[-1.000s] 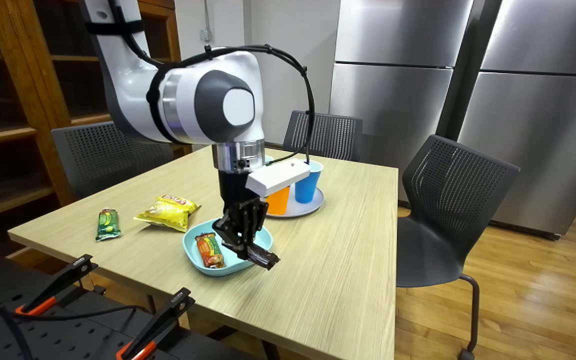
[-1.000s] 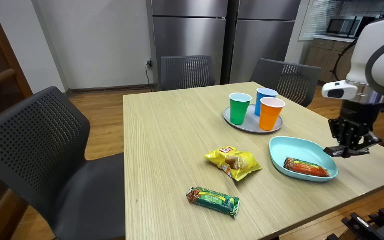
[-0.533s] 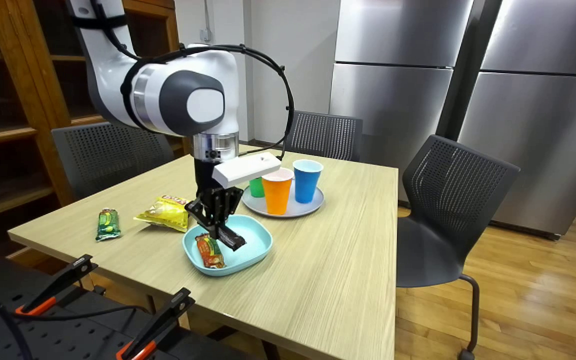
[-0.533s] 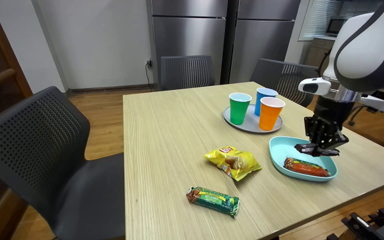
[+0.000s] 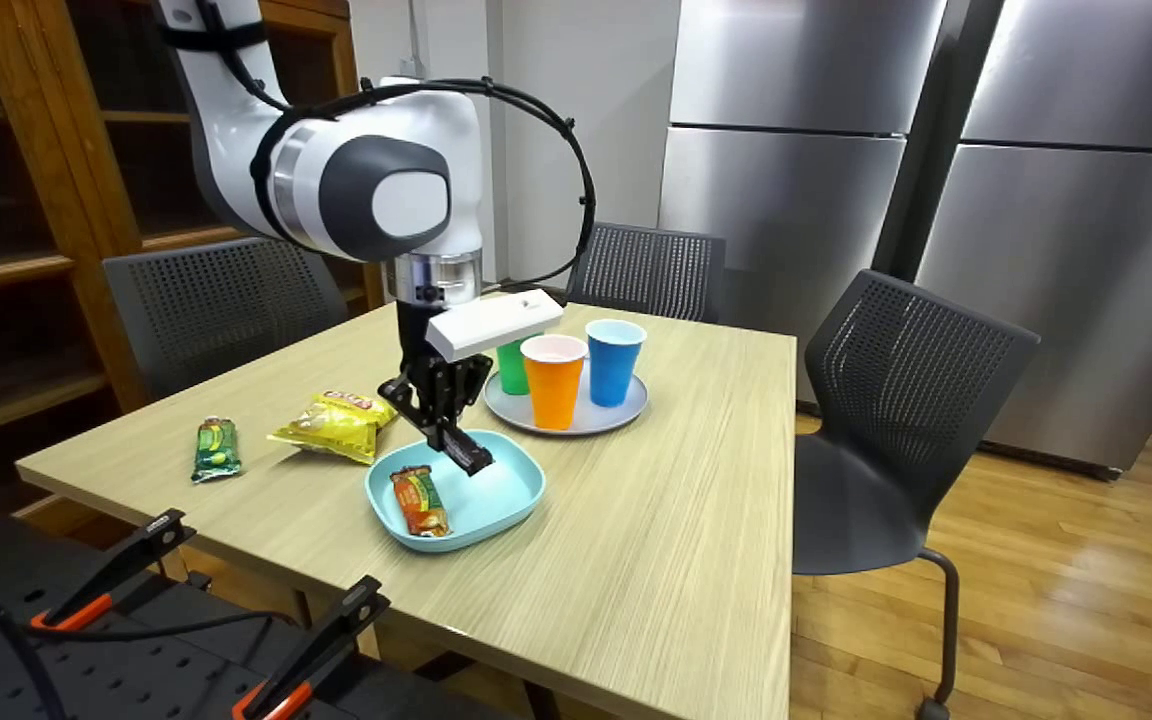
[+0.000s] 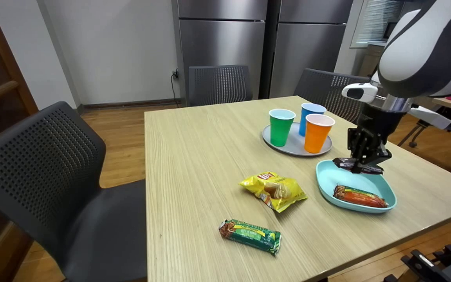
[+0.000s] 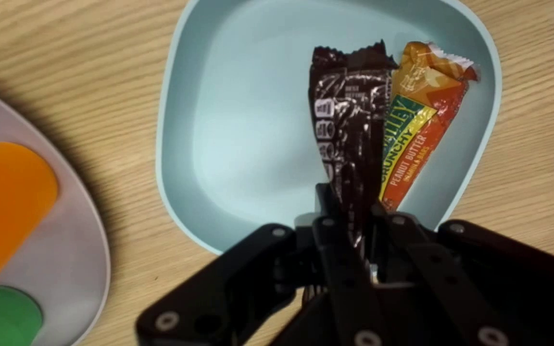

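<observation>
Black gripper (image 7: pixel 351 209) clamped on glossy dark-brown wrapped bar (image 7: pixel 354 125), above rounded light-blue plastic dish (image 7: pixel 258 105); red-orange wrapped bar (image 7: pixel 423 125) inside, wrist-view three o'clock.

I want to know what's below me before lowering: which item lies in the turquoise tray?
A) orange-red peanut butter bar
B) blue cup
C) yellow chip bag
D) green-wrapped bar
A: the wrist view shows the orange-red peanut butter bar lying in the turquoise tray, partly hidden behind the brown packet in the gripper.
</observation>
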`<state>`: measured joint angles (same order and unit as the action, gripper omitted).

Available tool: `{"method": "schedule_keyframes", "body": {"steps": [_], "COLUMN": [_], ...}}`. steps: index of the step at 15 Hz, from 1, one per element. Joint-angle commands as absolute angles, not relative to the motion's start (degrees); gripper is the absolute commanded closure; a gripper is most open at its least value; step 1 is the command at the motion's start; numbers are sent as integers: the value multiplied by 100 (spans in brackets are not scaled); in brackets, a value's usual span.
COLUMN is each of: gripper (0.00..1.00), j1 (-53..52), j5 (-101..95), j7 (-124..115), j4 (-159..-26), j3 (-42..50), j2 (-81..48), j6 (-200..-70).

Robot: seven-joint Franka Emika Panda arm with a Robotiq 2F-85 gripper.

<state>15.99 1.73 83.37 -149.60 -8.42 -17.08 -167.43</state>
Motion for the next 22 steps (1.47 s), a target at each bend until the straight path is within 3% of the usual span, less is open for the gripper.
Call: {"method": "schedule_keyframes", "body": {"steps": [1,8,9,11,18,22], "gripper": [96,96,60,52,0,0], "j1": [1896,1955,1931,1884,1929,1877], "j5": [394,261,217,120,-17,-182], "j7": [8513,8451,8429,8424,8650,8955], "j4": [-14764,-14621,-14619,-14669,-15155,-15609], "j3": [-1027,-969,-937,-892,-906,-909], "j2": [-1844,-2065,-2065,-2043,-1627,-1301], "j6": [-16747,-16739,-16713,-16746,-16805,-16822]}}
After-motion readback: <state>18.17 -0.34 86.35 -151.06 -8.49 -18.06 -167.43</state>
